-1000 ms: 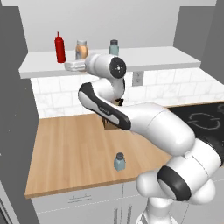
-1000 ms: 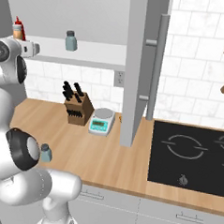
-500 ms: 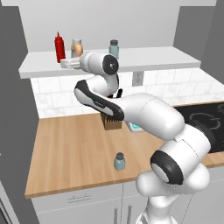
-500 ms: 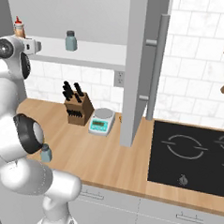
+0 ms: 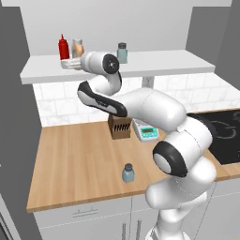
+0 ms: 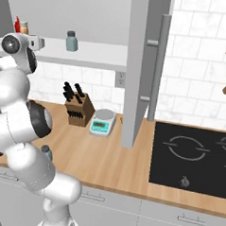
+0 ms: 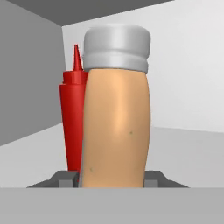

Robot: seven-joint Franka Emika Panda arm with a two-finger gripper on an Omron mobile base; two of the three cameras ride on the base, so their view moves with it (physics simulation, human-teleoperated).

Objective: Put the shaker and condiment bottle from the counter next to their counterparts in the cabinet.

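The gripper [image 7: 111, 181] is clamped on the lower body of the condiment bottle [image 7: 116, 109], holding it upright over the cabinet [image 5: 154, 63] shelf board, just beside the red squeeze bottle [image 7: 73, 116]. The pale grey-green shaker [image 5: 122, 52] stands farther along the same shelf. Below, the shaker [image 5: 128, 173] stands on the worktop [image 5: 75, 164] near its front edge, well apart from the knife block [image 5: 119, 126] and the kitchen scale [image 5: 146, 131] at the back wall.
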